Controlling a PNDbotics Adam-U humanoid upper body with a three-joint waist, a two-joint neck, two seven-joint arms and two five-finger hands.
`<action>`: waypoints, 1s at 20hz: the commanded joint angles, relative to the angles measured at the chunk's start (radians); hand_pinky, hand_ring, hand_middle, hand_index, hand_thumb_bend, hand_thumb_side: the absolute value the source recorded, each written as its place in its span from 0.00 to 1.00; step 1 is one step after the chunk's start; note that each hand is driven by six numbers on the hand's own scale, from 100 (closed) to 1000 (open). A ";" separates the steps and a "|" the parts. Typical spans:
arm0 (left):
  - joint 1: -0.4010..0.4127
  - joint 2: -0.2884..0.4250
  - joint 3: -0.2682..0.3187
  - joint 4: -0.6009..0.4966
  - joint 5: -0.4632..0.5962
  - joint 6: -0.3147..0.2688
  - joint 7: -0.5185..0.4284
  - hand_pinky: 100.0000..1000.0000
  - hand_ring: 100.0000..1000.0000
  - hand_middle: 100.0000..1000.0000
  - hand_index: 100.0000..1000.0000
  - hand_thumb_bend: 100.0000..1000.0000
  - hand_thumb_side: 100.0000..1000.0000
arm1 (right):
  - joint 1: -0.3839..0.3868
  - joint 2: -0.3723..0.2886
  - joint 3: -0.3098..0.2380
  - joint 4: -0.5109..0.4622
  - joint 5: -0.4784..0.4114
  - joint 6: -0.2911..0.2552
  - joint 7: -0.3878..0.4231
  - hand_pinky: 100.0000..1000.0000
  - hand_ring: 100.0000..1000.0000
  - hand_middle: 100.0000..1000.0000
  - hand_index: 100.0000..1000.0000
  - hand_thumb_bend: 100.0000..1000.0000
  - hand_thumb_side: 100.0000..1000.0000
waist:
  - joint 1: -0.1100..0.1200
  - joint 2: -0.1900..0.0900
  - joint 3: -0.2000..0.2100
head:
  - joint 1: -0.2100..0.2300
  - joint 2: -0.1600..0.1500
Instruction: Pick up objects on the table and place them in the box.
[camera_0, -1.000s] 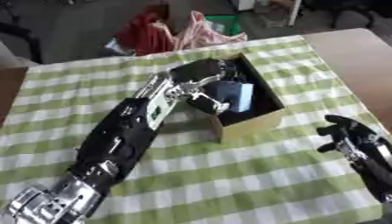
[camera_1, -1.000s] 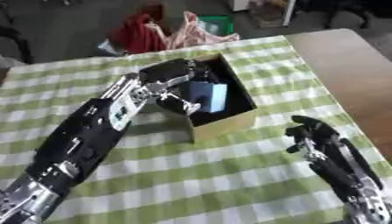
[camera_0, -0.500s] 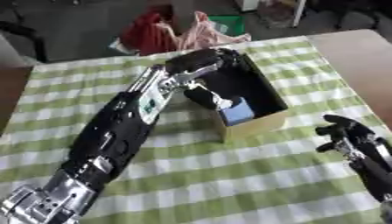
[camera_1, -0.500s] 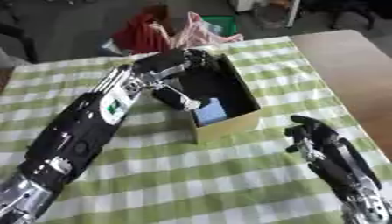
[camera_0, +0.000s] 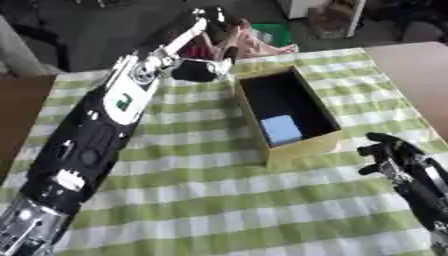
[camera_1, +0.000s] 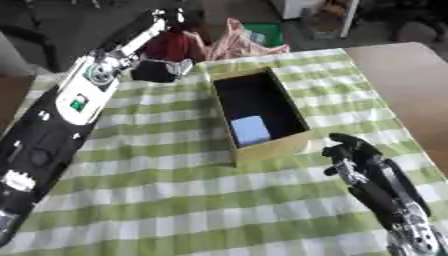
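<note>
Resting inside the open box (camera_0: 325, 142), toward its near end, lies a pale blue block (camera_0: 281, 129). Box sits on the counter (camera_0: 201, 200), covered with green-and-white checked cloth. Left arm stretches from the lower left up past the box's far left corner; left hand (camera_0: 198, 70) is dark and blurred there, above the cloth, nothing visibly in it; whether its fingers are curled or straight cannot be told. Right hand (camera_1: 354, 155) shows at lower right, just beside the box's near right corner, fingers (camera_1: 337, 149) relaxed and spread, grasping nothing.
</note>
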 joint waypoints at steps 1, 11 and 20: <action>0.015 0.072 0.049 -0.063 0.071 0.048 0.030 0.72 0.76 0.72 0.84 0.00 0.25 | -0.003 -0.022 -0.013 -0.016 0.000 -0.001 -0.008 0.55 0.79 0.57 0.84 0.00 0.50 | -0.010 -0.020 0.015 | -0.006 0.011; 0.212 0.154 0.158 -0.252 0.294 0.181 0.107 0.70 0.77 0.69 0.84 0.00 0.36 | 0.008 -0.028 -0.024 -0.017 0.003 0.000 -0.023 0.55 0.79 0.57 0.84 0.00 0.50 | -0.014 -0.022 0.086 | -0.003 0.035; 0.393 0.125 0.212 -0.366 0.377 0.265 0.104 0.70 0.78 0.70 0.86 0.00 0.46 | 0.014 -0.027 -0.030 -0.016 0.005 0.000 -0.030 0.55 0.79 0.57 0.84 0.00 0.51 | -0.016 -0.023 0.109 | 0.003 0.066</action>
